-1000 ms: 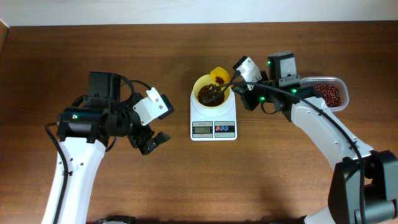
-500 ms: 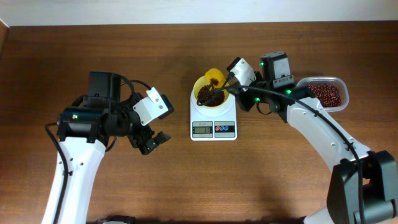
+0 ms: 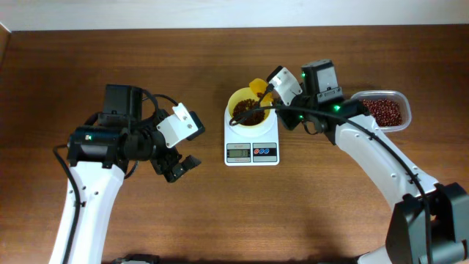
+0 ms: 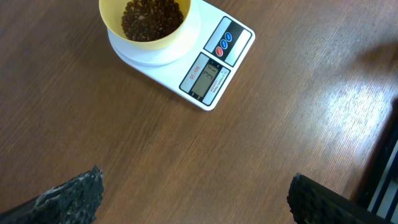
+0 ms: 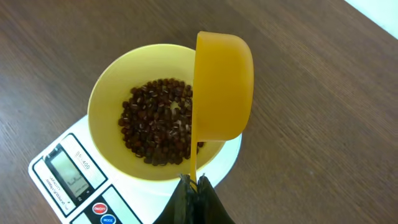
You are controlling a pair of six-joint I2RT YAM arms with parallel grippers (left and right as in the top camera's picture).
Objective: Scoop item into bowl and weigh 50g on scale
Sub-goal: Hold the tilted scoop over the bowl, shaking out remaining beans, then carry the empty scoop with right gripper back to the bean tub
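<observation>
The pale-yellow bowl (image 3: 236, 99) stands on the white scale (image 3: 251, 144) at the table's middle, with red-brown beans (image 3: 248, 111) heaped inside. My right gripper (image 3: 273, 104) is shut on the thin handle of a yellow scoop (image 3: 257, 86). In the right wrist view the scoop (image 5: 224, 87) is turned on its side over the rim of the bowl (image 5: 102, 102), above the beans (image 5: 158, 121), with the gripper (image 5: 194, 182) pinching its handle. My left gripper (image 3: 179, 167) hangs open over bare wood left of the scale (image 4: 214, 68), its fingers (image 4: 74, 196) wide apart and empty.
A clear plastic container (image 3: 382, 110) holding more beans sits at the right, behind my right arm. The scale's display (image 4: 206, 76) and coloured buttons (image 4: 224, 42) face the front edge. Bare wooden table lies all around.
My right gripper has turned a little, and the scoop has tipped further over the bowl's rim. The left arm has not moved.
</observation>
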